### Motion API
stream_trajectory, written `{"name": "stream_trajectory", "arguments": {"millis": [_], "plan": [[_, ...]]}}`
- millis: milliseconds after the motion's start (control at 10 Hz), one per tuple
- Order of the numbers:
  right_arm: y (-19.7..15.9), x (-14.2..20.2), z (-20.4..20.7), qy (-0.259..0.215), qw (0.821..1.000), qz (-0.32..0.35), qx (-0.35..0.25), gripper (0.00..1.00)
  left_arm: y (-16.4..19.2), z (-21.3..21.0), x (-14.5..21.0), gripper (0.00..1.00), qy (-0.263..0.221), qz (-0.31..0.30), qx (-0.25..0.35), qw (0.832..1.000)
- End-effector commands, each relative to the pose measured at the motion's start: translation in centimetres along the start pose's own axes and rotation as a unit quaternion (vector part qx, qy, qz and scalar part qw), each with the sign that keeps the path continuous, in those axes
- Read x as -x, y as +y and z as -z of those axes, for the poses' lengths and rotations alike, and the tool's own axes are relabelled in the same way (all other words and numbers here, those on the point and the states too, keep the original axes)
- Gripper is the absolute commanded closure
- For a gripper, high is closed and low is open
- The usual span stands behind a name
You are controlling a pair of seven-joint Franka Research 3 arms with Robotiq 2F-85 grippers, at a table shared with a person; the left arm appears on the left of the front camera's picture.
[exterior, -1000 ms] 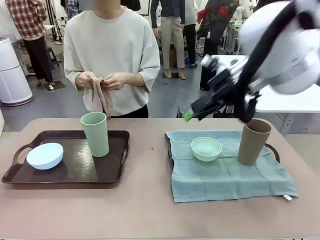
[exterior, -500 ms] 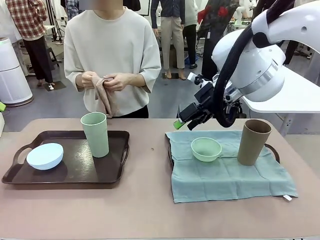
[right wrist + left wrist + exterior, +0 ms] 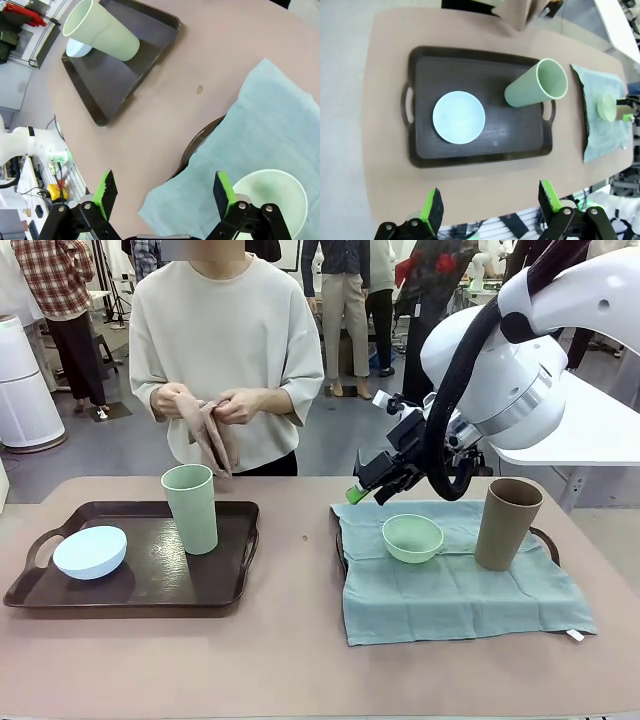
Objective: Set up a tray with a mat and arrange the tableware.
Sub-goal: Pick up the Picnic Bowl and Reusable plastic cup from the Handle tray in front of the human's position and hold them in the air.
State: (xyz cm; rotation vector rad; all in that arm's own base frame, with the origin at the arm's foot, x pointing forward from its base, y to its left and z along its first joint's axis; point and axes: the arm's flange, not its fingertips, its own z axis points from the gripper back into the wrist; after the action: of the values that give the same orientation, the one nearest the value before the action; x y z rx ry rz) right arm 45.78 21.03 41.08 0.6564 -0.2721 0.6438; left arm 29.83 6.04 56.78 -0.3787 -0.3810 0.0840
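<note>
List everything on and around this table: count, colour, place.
Table: one, beige, under everything.
Left tray: one, dark brown, table's left side.
Right tray: one, dark brown, under the mat.
Mat: one, grey-green, draped over the right tray.
Blue bowl: one, pale blue, left tray.
Green cup: one, pale green, upright on the left tray.
Green bowl: one, mint, on the mat.
Tan cup: one, tan, upright on the mat.
Cloth: one, pinkish, in the person's hands.
Left tool: open, above the left tray's side.
Right tool: open, above the mat, by the green bowl.

Grey floor [image 3: 335,440] stretches beyond the tan table [image 3: 300,660]. There's a white cylindrical unit [image 3: 20,390] past its far-left corner and a white worktop [image 3: 615,425] far-right.
</note>
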Motion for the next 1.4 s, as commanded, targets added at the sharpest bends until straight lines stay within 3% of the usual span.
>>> {"name": "stream_trajectory", "arguments": {"millis": [0, 200, 300, 400, 900, 1100, 1300], "plan": [[0.0, 0.0, 0.0, 0.000, 1.000, 0.000, 0.000, 0.00, 0.0, 0.0, -0.1, 0.00, 0.000, 0.000, -0.001, 1.000], [-0.3, -3.7, 3.2, -0.019, 0.987, -0.151, -0.044, 0.00, -2.2, 2.2, -3.0, 0.00, 0.016, 0.032, -0.004, 0.999], [-0.5, -6.1, 5.1, -0.024, 0.977, -0.211, 0.008, 0.00, -2.8, 2.8, -3.4, 0.00, 0.028, 0.029, -0.022, 0.999], [-0.2, -8.4, 7.2, -0.014, 0.963, -0.269, -0.004, 0.00, -3.0, 3.5, -3.6, 0.00, 0.039, 0.029, -0.039, 0.998], [2.7, -14.4, 15.9, -0.008, 0.906, -0.421, -0.048, 0.00, -1.4, 6.7, -5.0, 0.00, 0.075, 0.033, -0.129, 0.988], [3.7, -16.1, 18.0, -0.006, 0.884, -0.462, -0.073, 0.00, -1.3, 7.9, -5.2, 0.00, 0.089, 0.040, -0.129, 0.987], [4.1, -17.1, 19.9, 0.002, 0.860, -0.484, -0.164, 0.00, -1.4, 8.5, -5.1, 0.00, 0.097, 0.043, -0.129, 0.986]]}}
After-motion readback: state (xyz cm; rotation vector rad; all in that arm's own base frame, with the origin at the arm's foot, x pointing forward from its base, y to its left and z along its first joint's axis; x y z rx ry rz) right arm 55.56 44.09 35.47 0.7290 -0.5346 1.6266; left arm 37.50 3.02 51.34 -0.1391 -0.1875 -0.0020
